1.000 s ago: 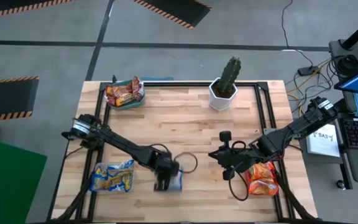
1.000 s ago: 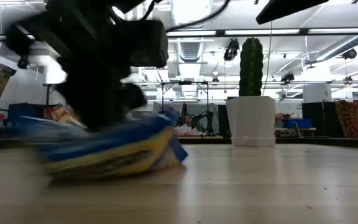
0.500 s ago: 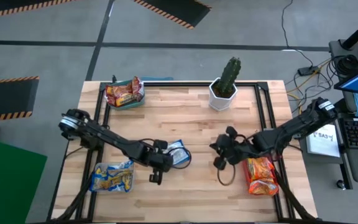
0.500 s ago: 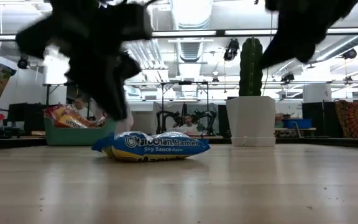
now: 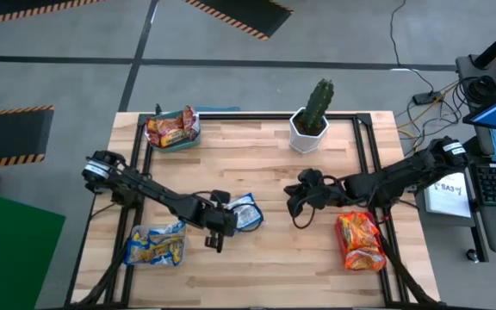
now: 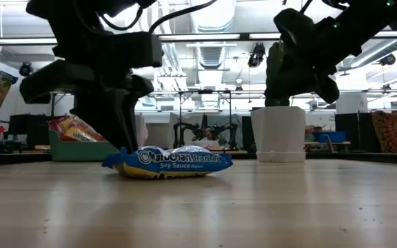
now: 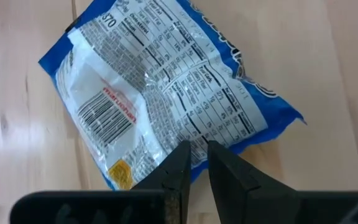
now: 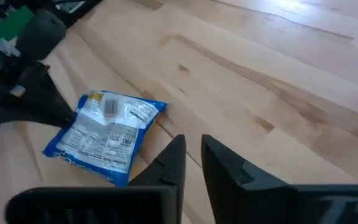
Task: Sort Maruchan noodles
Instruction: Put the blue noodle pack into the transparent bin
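One blue-yellow Maruchan noodle packet (image 5: 246,212) lies flat on the table's middle with its printed back up (image 7: 160,93). My left gripper (image 7: 197,152) is shut, with its fingertips at the packet's near left edge (image 6: 124,146). My right gripper (image 5: 294,200) hangs shut and holds nothing, above the table to the right of the packet, slanting toward it (image 8: 192,146). More packets lie sorted: red ones (image 5: 172,127) far left, blue-yellow ones (image 5: 155,245) near left, orange ones (image 5: 360,241) near right. My left gripper comes slanting down from the table's left, and its shut fingertips (image 7: 180,155) stand over the packet's blue edge (image 7: 219,144). I cannot tell whether they touch it. The packet lies flat on the table.
A cactus in a white pot (image 5: 311,120) stands at the far middle of the table. The red packets sit in a green tray (image 6: 81,148). A black frame (image 5: 364,155) runs along the table's sides. Bare wood lies between the packet and my right gripper.
The blue-yellow packet has gone from near the front edge toward the far edge, and has lain flat and still for the last half second. My left gripper went with it, then drew a little left. My right gripper has sunk, rolled, and moved toward the far edge, away from the orange packets.
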You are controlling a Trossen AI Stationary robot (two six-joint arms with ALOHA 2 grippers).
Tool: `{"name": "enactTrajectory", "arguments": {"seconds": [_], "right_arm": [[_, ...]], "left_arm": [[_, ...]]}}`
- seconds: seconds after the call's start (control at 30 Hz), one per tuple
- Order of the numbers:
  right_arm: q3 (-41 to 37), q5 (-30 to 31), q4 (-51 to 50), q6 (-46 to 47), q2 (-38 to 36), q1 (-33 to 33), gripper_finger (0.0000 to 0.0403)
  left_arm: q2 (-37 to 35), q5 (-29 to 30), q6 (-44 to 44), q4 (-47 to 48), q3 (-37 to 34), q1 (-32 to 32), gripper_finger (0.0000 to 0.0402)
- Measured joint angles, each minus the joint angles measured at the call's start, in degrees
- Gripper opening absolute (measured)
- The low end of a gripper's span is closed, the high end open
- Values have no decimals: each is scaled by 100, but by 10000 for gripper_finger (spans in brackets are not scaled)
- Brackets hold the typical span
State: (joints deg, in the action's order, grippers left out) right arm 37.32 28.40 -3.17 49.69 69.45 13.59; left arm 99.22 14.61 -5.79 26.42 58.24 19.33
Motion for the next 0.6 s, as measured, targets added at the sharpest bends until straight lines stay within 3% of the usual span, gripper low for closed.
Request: {"name": "enactTrajectory", "arguments": {"seconds": [0.17,0.33,0.6], "right_arm": [[27,-45,321,-1,147,-5,91],[250,-226,756,-11,781,-114,152],[818,-1393,821,165,1752,-568,247]], "left_arm": [[0,0,173,-422,-196,-117,38],[0,0,233,-468,-264,-279,38],[-1,-2,231,-559,-412,-514,38]]}}
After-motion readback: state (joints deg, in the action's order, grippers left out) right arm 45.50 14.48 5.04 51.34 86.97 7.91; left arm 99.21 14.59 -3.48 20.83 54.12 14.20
